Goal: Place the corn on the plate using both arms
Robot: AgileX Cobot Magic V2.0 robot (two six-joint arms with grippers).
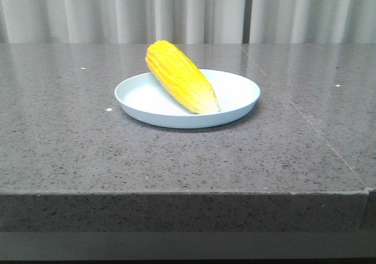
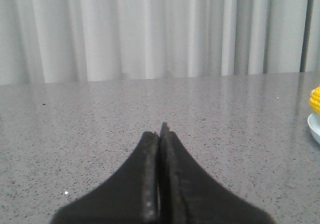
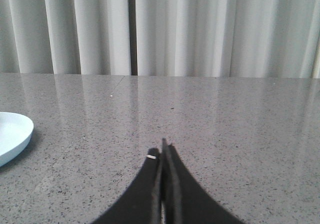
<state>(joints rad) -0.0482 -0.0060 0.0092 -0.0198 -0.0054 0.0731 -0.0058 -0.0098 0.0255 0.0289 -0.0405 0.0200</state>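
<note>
- Corn first: you have one bright yellow husked corn cob (image 1: 179,76) with rows of kernels, lying on the plate, its thick end over the far-left rim and its paler tapered tip pointing toward the near right.
- You have one round, shallow, pale blue-white plate (image 1: 238,93) sitting on the grey speckled stone tabletop (image 1: 70,146), about at its middle in the front view.
- Your left claw (image 2: 161,131) is clenched, its two black fingers pressed together with nothing between them; it sits high over the tabletop, well apart from the plate, of which you see only a sliver at the edge of the left wrist view, with a bit of yellow cob above it.
- Your right claw (image 3: 163,149) is likewise clenched on nothing, high over the tabletop, with a part of the plate's rim showing at the edge of its wrist view.
- Neither claw appears in your front view.
- Pale pleated curtains (image 1: 188,11) hang behind the tabletop.
</note>
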